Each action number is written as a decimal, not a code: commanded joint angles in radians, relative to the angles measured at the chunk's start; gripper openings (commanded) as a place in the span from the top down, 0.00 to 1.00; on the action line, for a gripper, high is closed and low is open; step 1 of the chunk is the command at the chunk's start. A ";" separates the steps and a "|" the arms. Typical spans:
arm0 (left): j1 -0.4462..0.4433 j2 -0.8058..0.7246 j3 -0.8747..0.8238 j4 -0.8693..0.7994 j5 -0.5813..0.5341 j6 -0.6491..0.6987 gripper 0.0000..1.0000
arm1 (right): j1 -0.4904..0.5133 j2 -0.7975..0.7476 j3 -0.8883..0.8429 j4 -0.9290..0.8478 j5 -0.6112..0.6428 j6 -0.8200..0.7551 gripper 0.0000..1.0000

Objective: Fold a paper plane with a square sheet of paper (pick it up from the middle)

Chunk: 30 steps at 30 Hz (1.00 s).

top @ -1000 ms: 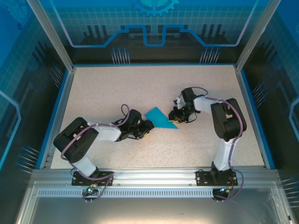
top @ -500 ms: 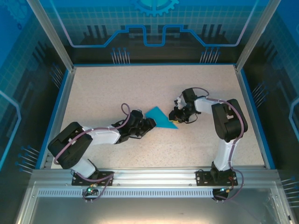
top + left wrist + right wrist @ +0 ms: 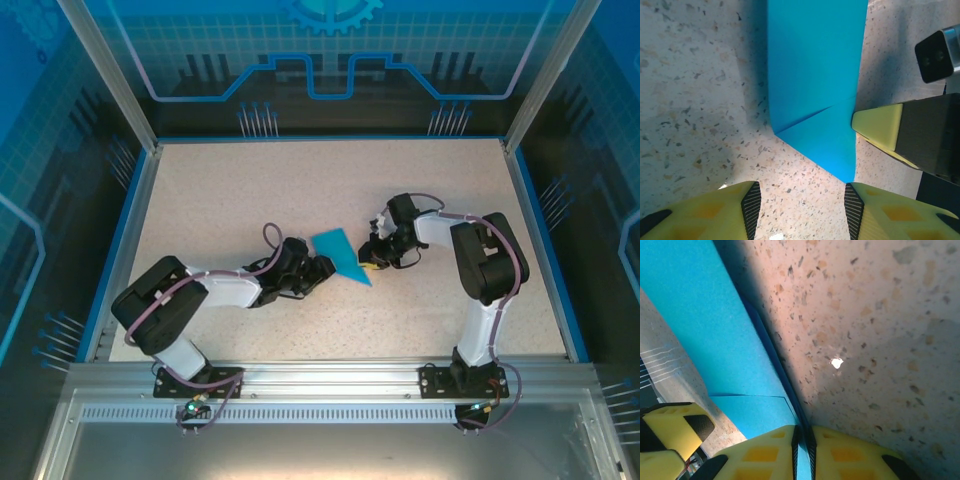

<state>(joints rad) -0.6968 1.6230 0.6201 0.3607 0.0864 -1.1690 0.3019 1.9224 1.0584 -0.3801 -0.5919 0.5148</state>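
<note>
The square sheet of paper (image 3: 338, 254) lies mid-table, folded into a pointed teal-blue shape with a diagonal crease (image 3: 810, 116). My right gripper (image 3: 372, 258) is shut on the paper's folded long edge (image 3: 771, 357); the edge runs straight in between the yellow fingers (image 3: 762, 452), and the jaws meet on it (image 3: 803, 450). My left gripper (image 3: 322, 268) stands open just short of the paper's pointed tip (image 3: 847, 177), with bare table between its pads (image 3: 802, 210). The right gripper's yellow fingertip (image 3: 880, 127) touches the paper's right edge in the left wrist view.
The speckled table (image 3: 250, 190) is bounded by a blue rim (image 3: 125, 240) and metal posts. A small white fleck (image 3: 837, 362) lies on the table beside the paper. The left gripper's finger (image 3: 675, 432) shows at the lower left of the right wrist view.
The paper looks narrower and its near tip has swung slightly toward the front. The right gripper has drawn in a little with the edge; the left arm shifted slightly.
</note>
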 commanded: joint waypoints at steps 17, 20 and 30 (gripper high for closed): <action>-0.003 0.107 0.102 0.020 0.021 0.047 0.52 | -0.021 0.042 -0.035 -0.017 -0.019 0.042 0.89; -0.003 0.100 0.099 -0.008 -0.002 0.041 0.49 | -0.023 0.042 -0.045 -0.010 -0.013 0.052 0.90; -0.003 0.120 0.117 -0.018 -0.018 0.031 0.52 | -0.030 0.050 -0.057 0.003 -0.020 0.059 0.90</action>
<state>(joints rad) -0.6968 1.7229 0.7055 0.3557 0.0826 -1.1461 0.2813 1.9285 1.0328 -0.3489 -0.6319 0.5583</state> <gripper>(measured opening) 0.487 0.098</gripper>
